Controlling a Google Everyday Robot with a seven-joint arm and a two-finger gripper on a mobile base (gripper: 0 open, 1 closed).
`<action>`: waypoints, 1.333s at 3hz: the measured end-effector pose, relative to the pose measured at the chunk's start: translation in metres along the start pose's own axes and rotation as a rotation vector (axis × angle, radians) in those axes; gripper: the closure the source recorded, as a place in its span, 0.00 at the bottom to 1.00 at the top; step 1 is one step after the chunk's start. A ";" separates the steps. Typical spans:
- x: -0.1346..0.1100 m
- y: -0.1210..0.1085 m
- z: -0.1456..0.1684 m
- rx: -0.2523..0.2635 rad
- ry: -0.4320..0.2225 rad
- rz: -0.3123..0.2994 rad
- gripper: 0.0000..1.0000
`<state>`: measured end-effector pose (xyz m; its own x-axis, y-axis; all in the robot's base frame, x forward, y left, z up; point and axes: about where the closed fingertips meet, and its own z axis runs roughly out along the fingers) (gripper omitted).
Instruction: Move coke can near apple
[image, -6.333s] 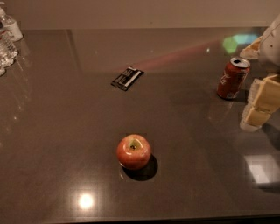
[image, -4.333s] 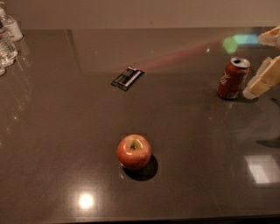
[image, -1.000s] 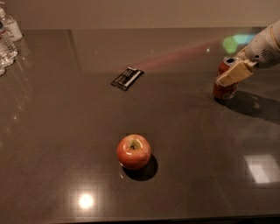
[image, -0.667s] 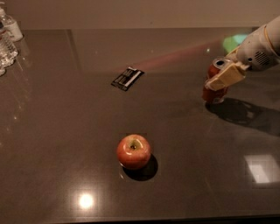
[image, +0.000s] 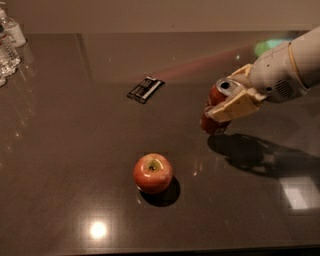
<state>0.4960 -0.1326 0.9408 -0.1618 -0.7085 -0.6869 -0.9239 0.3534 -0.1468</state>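
Observation:
The apple (image: 152, 173) is red with a yellow-green stem patch and sits on the dark table (image: 65, 150), front of centre. My gripper (image: 227, 100) comes in from the right and is shut on the coke can (image: 216, 109), a red can with a silver top. The can is tilted and held just above the table, right of and behind the apple, with a clear gap between them. A beige finger (image: 236, 106) covers the can's right side.
A small black flat object (image: 145, 89) lies behind the apple, left of the can. Clear plastic water bottles (image: 9, 42) stand at the far left corner. The arm's shadow (image: 255, 152) falls on the table at right.
The gripper closed on the coke can, lifted it and carried it left and forward toward the apple. The apple and the black object have not moved.

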 end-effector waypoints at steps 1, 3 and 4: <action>-0.008 0.037 0.010 -0.055 -0.041 -0.014 1.00; 0.004 0.076 0.021 -0.145 -0.002 0.012 1.00; 0.005 0.089 0.021 -0.184 0.002 0.014 1.00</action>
<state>0.4200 -0.0913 0.9095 -0.1760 -0.7056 -0.6864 -0.9692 0.2461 -0.0046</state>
